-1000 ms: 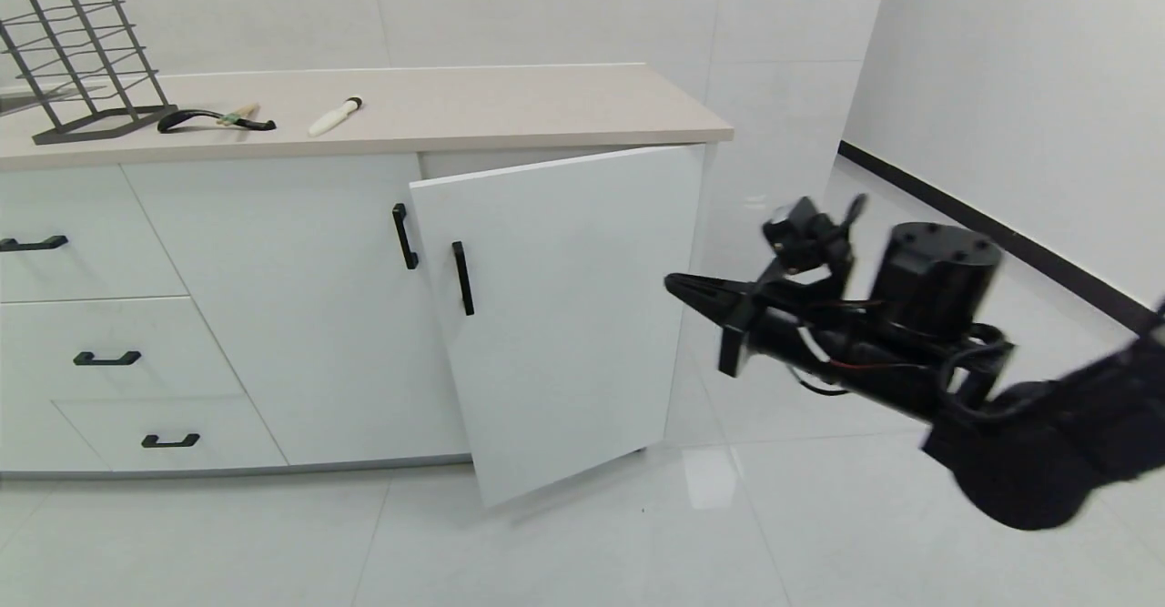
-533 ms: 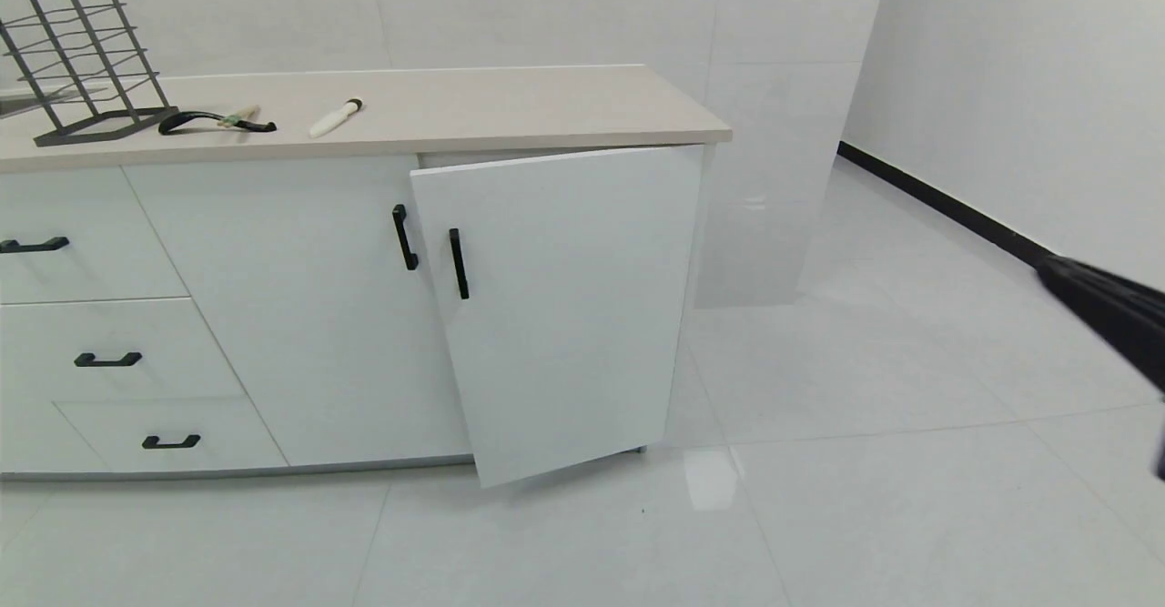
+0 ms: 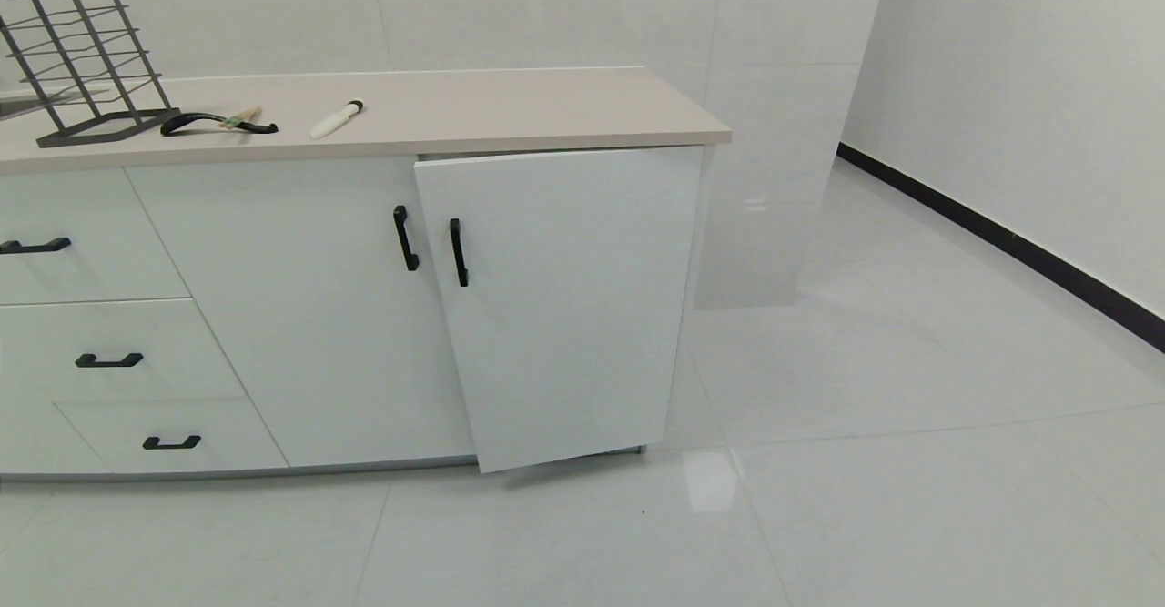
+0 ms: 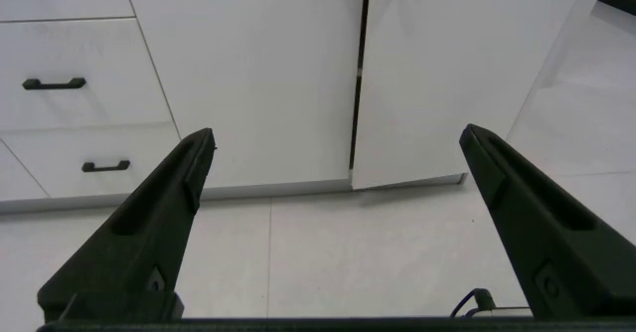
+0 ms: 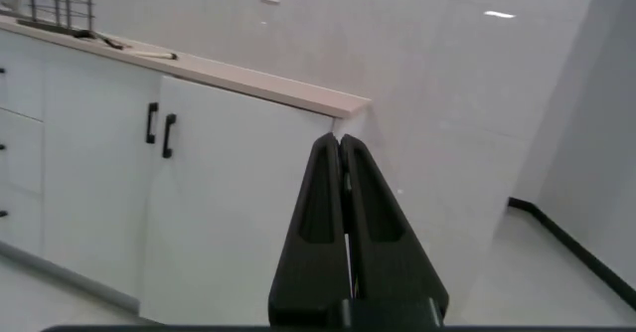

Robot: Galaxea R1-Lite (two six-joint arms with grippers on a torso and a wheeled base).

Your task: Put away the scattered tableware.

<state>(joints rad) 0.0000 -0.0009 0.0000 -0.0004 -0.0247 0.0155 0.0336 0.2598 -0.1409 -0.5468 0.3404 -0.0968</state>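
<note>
On the beige countertop (image 3: 510,106) lie a white-handled utensil (image 3: 335,118) and a black curved utensil (image 3: 217,121) with a wooden-and-green piece beside it. They lie at the left, close to a black wire rack (image 3: 86,52). My left gripper (image 4: 338,133) hangs low in front of the white cabinets, open, with nothing between its fingers. My right gripper (image 5: 340,141) is shut and empty, off to the right of the cabinet, pointing toward the counter's end corner.
The right cabinet door (image 3: 564,298) stands slightly ajar, its black handle (image 3: 458,252) beside the neighbouring door's handle (image 3: 405,237). Drawers (image 3: 100,316) with black pulls are at the left. White tiled floor (image 3: 865,461) spreads to the right, up to a wall with a black skirting.
My right arm has drawn back out of the head view to the right. The right cabinet door has swung most of the way shut.
</note>
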